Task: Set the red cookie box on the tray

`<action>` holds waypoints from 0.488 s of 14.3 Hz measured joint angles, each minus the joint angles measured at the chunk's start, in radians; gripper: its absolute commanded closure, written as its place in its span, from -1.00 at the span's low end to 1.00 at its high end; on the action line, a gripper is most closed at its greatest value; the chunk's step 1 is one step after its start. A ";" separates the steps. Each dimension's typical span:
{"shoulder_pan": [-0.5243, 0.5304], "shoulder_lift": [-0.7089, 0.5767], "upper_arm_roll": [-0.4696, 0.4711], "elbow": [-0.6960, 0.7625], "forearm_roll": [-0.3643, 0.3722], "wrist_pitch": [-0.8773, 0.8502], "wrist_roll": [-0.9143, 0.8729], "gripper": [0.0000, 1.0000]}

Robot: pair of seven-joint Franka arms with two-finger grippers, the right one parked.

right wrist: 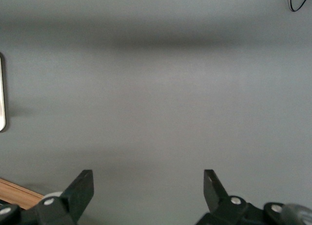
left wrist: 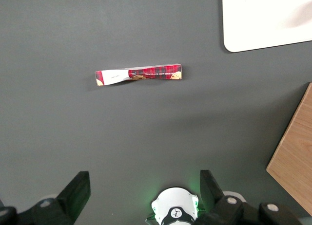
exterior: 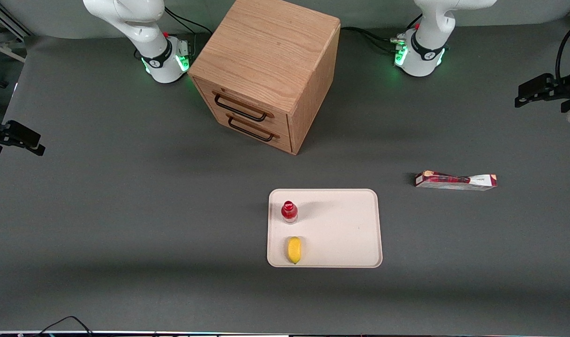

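Note:
The red cookie box [exterior: 456, 180] lies flat on the grey table, toward the working arm's end, apart from the tray. It also shows in the left wrist view [left wrist: 139, 75], dark red with a white end. The cream-white tray [exterior: 346, 229] sits near the table's middle, and one corner of it shows in the left wrist view [left wrist: 263, 20]. My left gripper [exterior: 523, 96] hangs high above the table at the working arm's end, farther from the front camera than the box. In the left wrist view the gripper [left wrist: 144, 196] is open and empty.
A small red-capped bottle [exterior: 289, 211] and a yellow lemon [exterior: 294, 250] sit on the tray, along its edge toward the parked arm. A wooden two-drawer cabinet [exterior: 266, 70] stands farther from the front camera than the tray; its edge shows in the left wrist view [left wrist: 295, 157].

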 measured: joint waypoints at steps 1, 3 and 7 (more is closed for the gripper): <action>0.000 0.003 0.000 0.000 0.004 0.000 0.001 -1.00; 0.000 0.005 0.000 0.000 0.014 0.000 0.002 -1.00; 0.001 0.013 0.005 -0.007 0.041 -0.008 -0.057 -1.00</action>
